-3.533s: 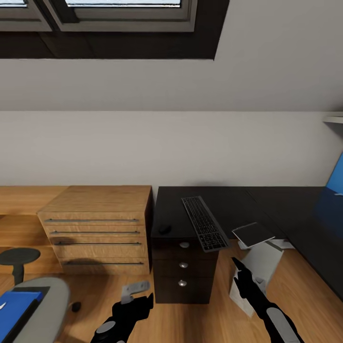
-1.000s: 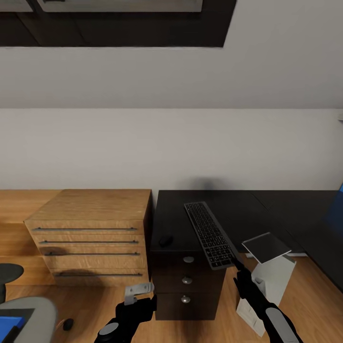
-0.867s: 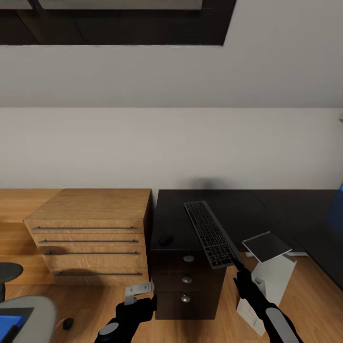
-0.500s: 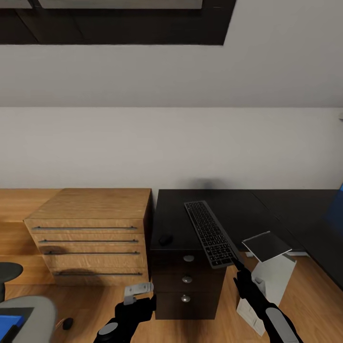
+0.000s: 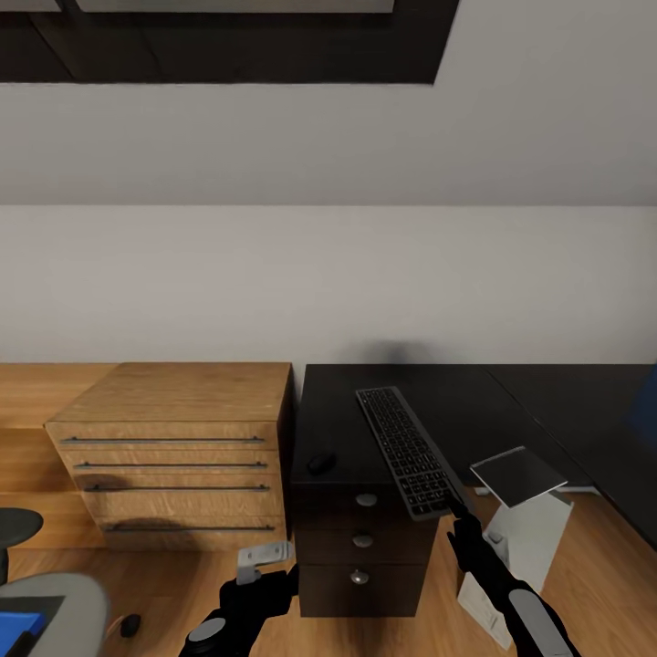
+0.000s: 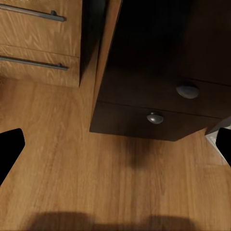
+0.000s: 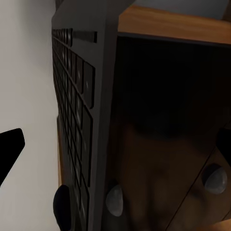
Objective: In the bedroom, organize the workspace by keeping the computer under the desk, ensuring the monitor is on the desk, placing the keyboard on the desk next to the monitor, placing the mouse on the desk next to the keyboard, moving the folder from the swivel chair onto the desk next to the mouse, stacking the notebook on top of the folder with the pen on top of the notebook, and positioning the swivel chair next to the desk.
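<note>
Right gripper [image 5: 453, 505], its spread fingers empty at the overhanging near end of the slim dark grey keyboard [image 5: 408, 451] on the glossy black desk [image 5: 474, 401], seems poised to grasp and reposition it; left gripper [image 5: 274, 570] hangs open.

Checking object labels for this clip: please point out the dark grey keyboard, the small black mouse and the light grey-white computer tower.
dark grey keyboard [image 5: 408, 449], head view, middle of the key field.
small black oval mouse [image 5: 319, 463], head view, its top.
light grey-white computer tower [image 5: 529, 534], head view, its pale side face.

text: none legible | keyboard [image 5: 408, 451] key legends: too small to read
</note>
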You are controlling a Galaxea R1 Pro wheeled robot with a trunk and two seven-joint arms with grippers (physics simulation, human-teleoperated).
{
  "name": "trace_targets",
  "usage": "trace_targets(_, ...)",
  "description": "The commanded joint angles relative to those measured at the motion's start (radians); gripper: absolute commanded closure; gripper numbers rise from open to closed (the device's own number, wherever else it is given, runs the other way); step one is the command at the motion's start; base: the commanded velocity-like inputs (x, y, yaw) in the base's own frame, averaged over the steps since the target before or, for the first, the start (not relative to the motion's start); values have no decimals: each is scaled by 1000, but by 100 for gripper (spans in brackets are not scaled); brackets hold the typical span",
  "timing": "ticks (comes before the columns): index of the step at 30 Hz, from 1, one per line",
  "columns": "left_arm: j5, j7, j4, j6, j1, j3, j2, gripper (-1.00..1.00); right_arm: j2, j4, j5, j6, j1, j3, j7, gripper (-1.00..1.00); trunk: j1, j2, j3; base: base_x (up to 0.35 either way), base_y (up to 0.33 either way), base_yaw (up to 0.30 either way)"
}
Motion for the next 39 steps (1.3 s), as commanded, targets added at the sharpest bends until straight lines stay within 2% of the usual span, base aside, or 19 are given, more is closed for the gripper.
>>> trace_targets(1, 10, 10, -1, 1, -1, -1, 0, -100, 0, 0, -8, 8, -1, -3, 2, -100, 0, -1, -1, 44, 31, 0)
trace_targets(16, 10, 10, -1, 2, -1, -1, 0, -100, 0, 0, -7, 8, -1, 0, 2, -100, 0, -1, -1, 10, 8, 0)
trace_targets(24, 11, 10, -1, 2, -1, -1, 0, -100, 0, 0, -7, 8, -1, 0, 2, -100, 0, -1, -1, 69, 156, 0)
trace_targets(36, 12, 10, -1, 3, -1, -2, 0, -100, 0, 0, -7, 8, -1, 0, 2, -100, 0, -1, -1, 6, 11, 0)
trace_targets(37, 12, 10, -1, 3, -1, -2, -1, -100, 0, 0, -7, 7, -1, 1, 2, 100, 0, -1, -1, 0, 0, 0)
trace_targets(39, 12, 10, -1, 3, -1, -3, -1, -100, 0, -1, -6, 6, -1, 1, 2, 100, 0, -1, -1, 0, 0, 0)
